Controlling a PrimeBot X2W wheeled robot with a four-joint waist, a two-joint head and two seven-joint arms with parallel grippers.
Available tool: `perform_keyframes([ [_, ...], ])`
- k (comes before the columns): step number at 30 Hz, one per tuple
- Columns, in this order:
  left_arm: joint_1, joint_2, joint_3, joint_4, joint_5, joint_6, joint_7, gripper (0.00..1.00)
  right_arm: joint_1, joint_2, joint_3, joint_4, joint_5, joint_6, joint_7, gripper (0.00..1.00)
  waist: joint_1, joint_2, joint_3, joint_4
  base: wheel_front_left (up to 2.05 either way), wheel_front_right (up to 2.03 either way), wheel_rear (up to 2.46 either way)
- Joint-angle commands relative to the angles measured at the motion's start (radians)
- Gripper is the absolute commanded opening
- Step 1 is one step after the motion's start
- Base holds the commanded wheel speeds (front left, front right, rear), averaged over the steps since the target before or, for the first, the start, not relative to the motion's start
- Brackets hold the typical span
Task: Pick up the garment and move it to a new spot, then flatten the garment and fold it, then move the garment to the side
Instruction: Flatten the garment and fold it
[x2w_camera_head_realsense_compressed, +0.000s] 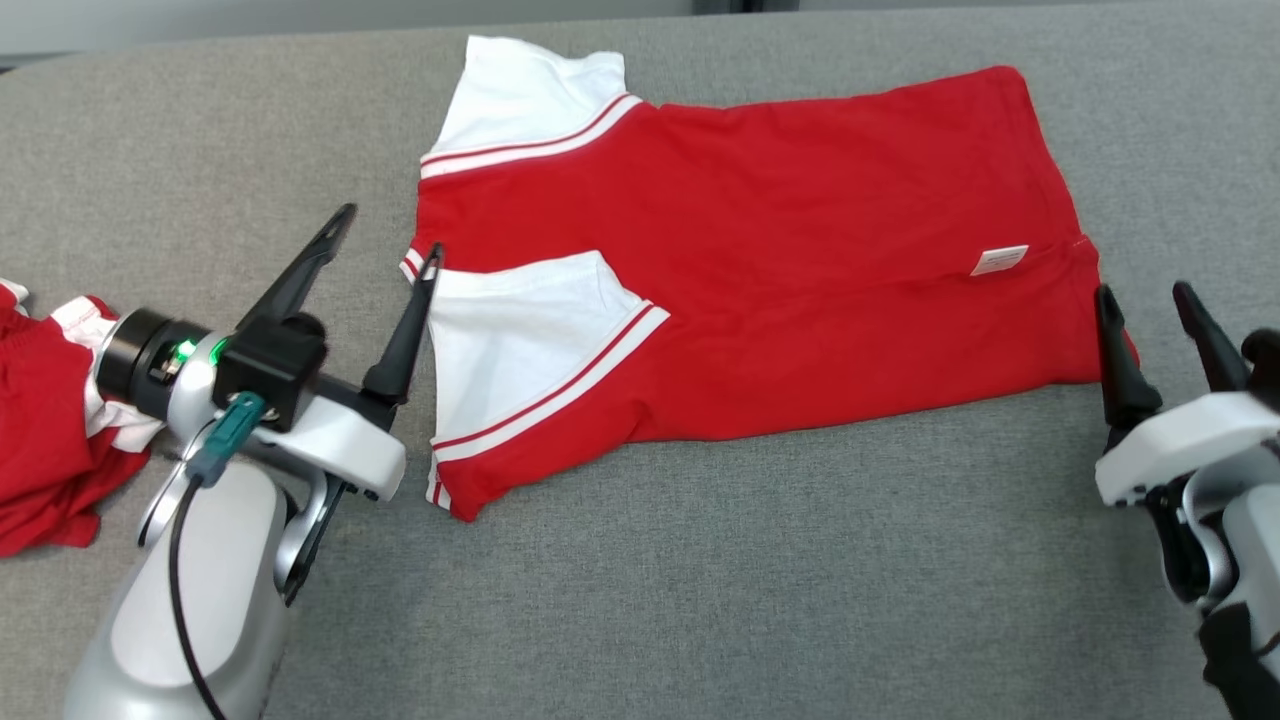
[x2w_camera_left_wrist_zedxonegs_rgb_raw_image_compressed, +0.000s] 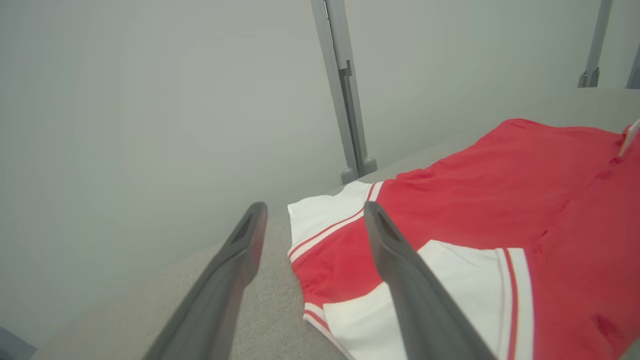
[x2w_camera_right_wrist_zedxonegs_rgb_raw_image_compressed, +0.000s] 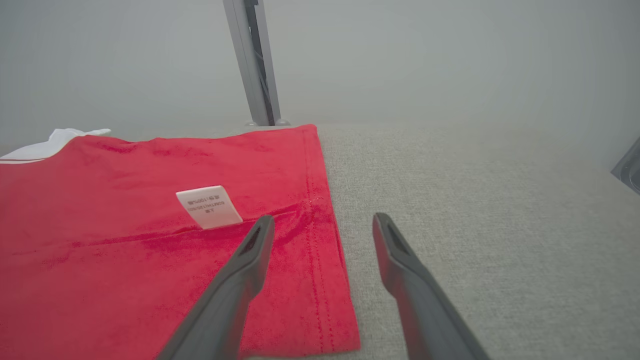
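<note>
Table (x2w_camera_head_realsense_compressed: 700, 600) in grey fabric stretches away from me. Left gripper (x2w_camera_head_realsense_compressed: 390, 230) gapes empty beside a crumpled red heap (x2w_camera_head_realsense_compressed: 40, 450); right gripper (x2w_camera_head_realsense_compressed: 1143, 290) stands equally spread, holding nothing. Between them and beyond, the garment (x2w_camera_head_realsense_compressed: 760, 270), red with white sleeves, lies folded flat, white label (x2w_camera_head_realsense_compressed: 998, 260) showing.

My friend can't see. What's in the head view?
A red shirt with white sleeves lies folded on a grey surface. The robot's left fingers and right fingers stand open at its ends. More red cloth lies far left.
</note>
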Motion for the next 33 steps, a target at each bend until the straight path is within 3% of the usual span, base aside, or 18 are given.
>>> perform_keyframes([
  [1, 0.026, -0.012, 0.022, -0.007, -0.017, 0.006, 0.000, 1.00, 0.027, 0.005, -0.007, -0.010, -0.001, 0.000, -0.002, 1.00, 0.0000, -0.0001, -0.015, -0.002, 0.00, 0.00, 0.00],
  [11, 0.230, -0.126, 0.141, 0.063, -0.165, -0.011, 0.000, 1.00, 0.142, 0.042, -0.076, -0.038, -0.004, 0.000, -0.002, 1.00, 0.0000, -0.0001, -0.081, -0.002, 0.00, 0.00, 0.00],
  [15, 0.266, -0.167, 0.126, 0.118, -0.253, -0.021, 0.043, 1.00, 0.164, 0.052, -0.094, -0.041, -0.011, 0.000, -0.002, 1.00, 0.0000, -0.0001, -0.092, 0.004, 0.00, 0.00, 0.00],
  [22, 0.265, -0.190, 0.086, 0.163, -0.312, -0.025, 0.150, 1.00, 0.171, 0.065, -0.091, -0.041, -0.020, 0.000, -0.002, 1.00, 0.0000, -0.0001, -0.094, 0.004, 0.00, 0.00, 0.00],
  [26, 0.255, -0.193, 0.067, 0.177, -0.328, -0.007, 0.226, 1.00, 0.162, 0.065, -0.087, -0.044, -0.019, 0.000, -0.002, 1.00, 0.0000, -0.0001, -0.087, -0.002, 0.00, 0.00, 0.00],
  [27, 0.253, -0.194, 0.061, 0.177, -0.327, -0.004, 0.239, 0.89, 0.161, 0.064, -0.086, -0.044, -0.019, 0.000, -0.002, 1.00, 0.0000, -0.0001, -0.086, -0.004, 0.00, 0.00, 0.00],
  [28, 0.253, -0.195, 0.057, 0.174, -0.328, -0.003, 0.246, 0.47, 0.159, 0.063, -0.086, -0.044, -0.019, 0.000, -0.002, 1.00, 0.0000, -0.0001, -0.084, -0.005, 0.00, 0.00, 0.00],
  [29, 0.252, -0.195, 0.054, 0.169, -0.328, -0.002, 0.249, 0.20, 0.159, 0.063, -0.087, -0.044, -0.019, 0.000, -0.002, 1.00, 0.0000, -0.0001, -0.083, -0.007, 0.00, 0.00, 0.00],
  [30, 0.253, -0.193, 0.050, 0.164, -0.323, 0.001, 0.252, 0.00, 0.159, 0.063, -0.087, -0.044, -0.019, 0.000, -0.002, 1.00, 0.0000, -0.0001, -0.081, -0.008, 0.00, 0.00, 0.00],
  [33, 0.264, -0.186, 0.048, 0.145, -0.321, 0.004, 0.254, 0.00, 0.154, 0.062, -0.085, -0.034, -0.012, 0.000, -0.002, 1.00, 0.0000, -0.0001, -0.078, -0.009, 0.00, 0.00, 0.00],
])
